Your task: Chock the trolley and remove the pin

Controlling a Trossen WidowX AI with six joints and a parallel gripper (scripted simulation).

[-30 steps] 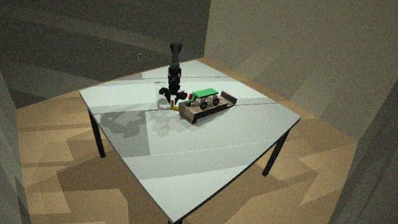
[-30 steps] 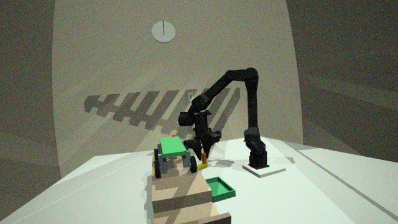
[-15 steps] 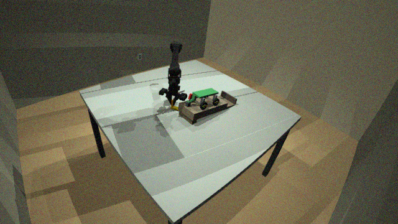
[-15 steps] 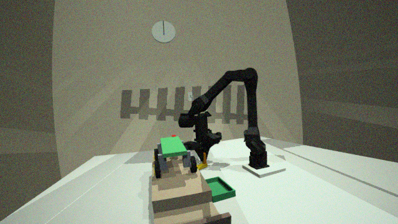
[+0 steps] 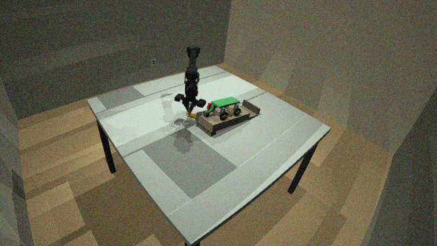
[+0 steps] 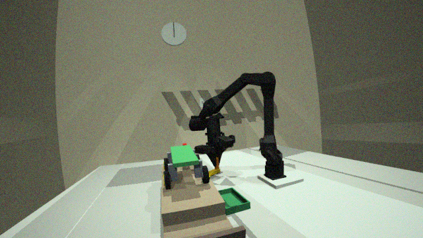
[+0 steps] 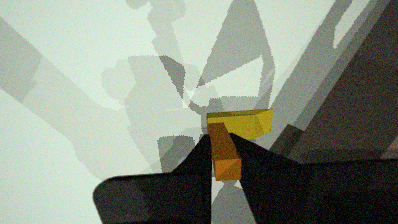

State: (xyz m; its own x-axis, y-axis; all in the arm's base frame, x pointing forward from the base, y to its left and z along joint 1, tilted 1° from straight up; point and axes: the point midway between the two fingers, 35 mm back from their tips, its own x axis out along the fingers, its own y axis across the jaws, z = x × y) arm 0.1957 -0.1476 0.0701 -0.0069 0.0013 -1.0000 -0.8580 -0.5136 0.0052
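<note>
The yellow chock (image 5: 192, 116) (image 6: 214, 172) (image 7: 247, 123) is beside the pin end of the ramp, low over the table. Its orange handle stands up between the fingers of my gripper (image 5: 189, 110) (image 6: 217, 162) (image 7: 224, 146), which is shut on it. I cannot tell whether the chock's base touches the table. The trolley (image 5: 225, 102) (image 6: 184, 155) with its green top stands on the wooden ramp (image 5: 206, 126) (image 6: 193, 198) (image 7: 357, 90). The red head of the stop pin (image 5: 209, 106) (image 6: 184, 144) shows at the trolley's uphill end. The green tray (image 6: 239, 207) lies beside the ramp.
The ramp's side wall runs close to the right of the fingers in the wrist view. A raised end board (image 5: 251, 108) closes the ramp's low end. The arm's white base plate (image 6: 281, 182) stands on the table. Shadows cross the table around the chock.
</note>
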